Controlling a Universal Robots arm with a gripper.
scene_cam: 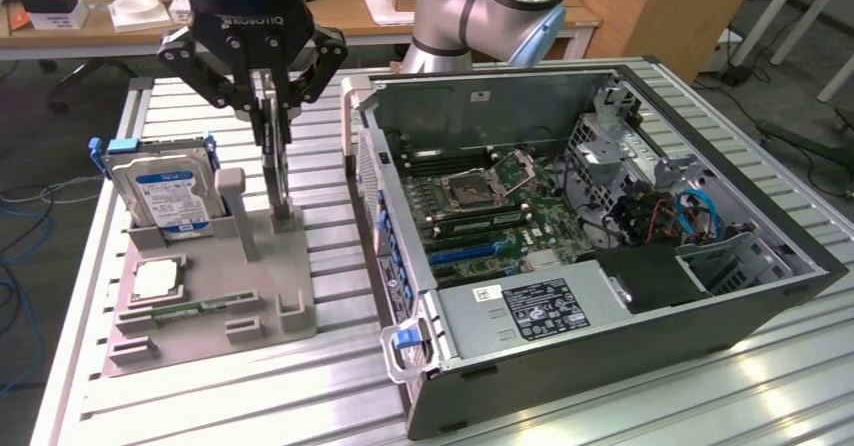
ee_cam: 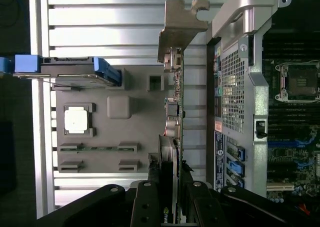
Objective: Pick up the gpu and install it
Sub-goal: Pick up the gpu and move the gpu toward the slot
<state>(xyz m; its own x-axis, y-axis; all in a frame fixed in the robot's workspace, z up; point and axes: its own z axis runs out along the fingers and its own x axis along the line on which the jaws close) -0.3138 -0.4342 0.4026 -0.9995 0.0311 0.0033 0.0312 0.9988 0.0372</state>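
Pick-up step in hand. Gripper (scene_cam: 271, 101) jaws narrow, pinching top edge of gpu (scene_cam: 278, 171). Card upright below jaws, foot seemingly at slot of grey holder (scene_cam: 274, 301) beneath. Open case (scene_cam: 561, 366) beside jaws. Judged need: straight pull clear of slot, no twist.

one gpu (scene_cam: 276, 166), one drive (scene_cam: 163, 194), one cpu (scene_cam: 158, 278)

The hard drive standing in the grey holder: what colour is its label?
The hard drive carries a blue and white label, clearest in the exterior view.
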